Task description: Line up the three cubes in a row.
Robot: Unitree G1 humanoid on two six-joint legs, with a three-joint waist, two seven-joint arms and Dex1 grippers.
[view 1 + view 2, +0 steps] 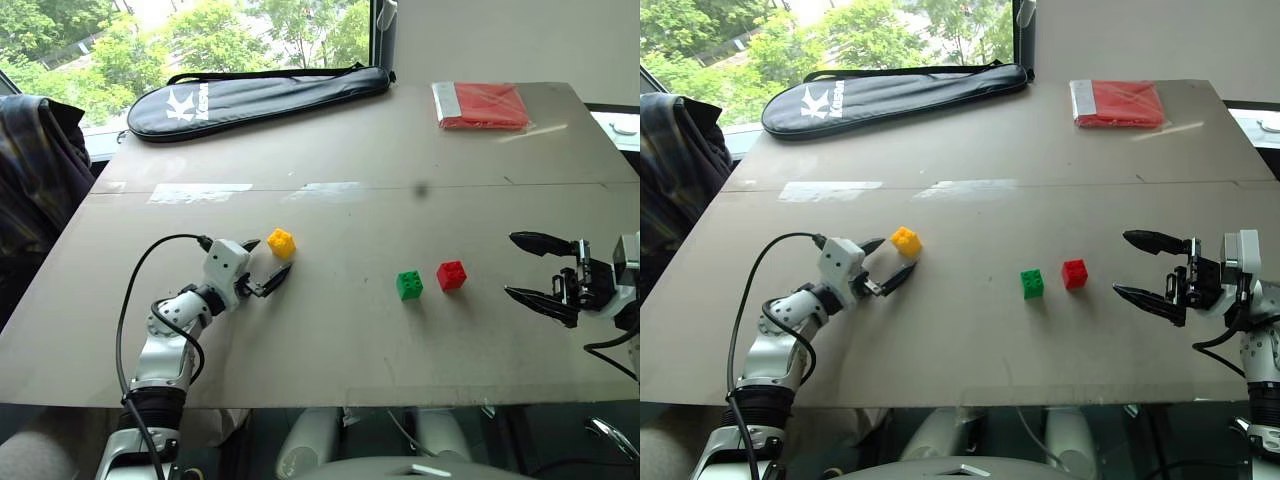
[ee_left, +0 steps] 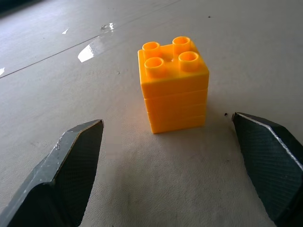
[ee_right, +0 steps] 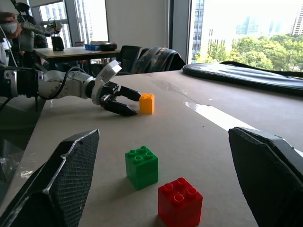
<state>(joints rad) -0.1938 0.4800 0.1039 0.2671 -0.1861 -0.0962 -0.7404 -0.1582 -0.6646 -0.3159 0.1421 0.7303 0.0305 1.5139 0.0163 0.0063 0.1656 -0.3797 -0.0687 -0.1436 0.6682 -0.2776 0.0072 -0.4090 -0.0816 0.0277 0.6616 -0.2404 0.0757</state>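
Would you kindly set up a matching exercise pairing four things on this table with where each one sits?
Things:
1. yellow cube
2. green cube
3. red packet
4. racket bag

Places:
A. far right corner
B. just ahead of the open left claw
C. far edge, by the window
D. beside the red cube

Pairs: 1-B, 2-D, 3-A, 4-C

Your two head views look forward and down over the tabletop point(image 1: 330, 330) from nearly the same spot, sharing the whole scene. Your left wrist view sits low and very near the yellow cube point(image 2: 174, 85), facing it. Your right wrist view looks level across the tabletop, past the green cube point(image 3: 141, 167) and red cube point(image 3: 180, 202), catching that yellow cube too.
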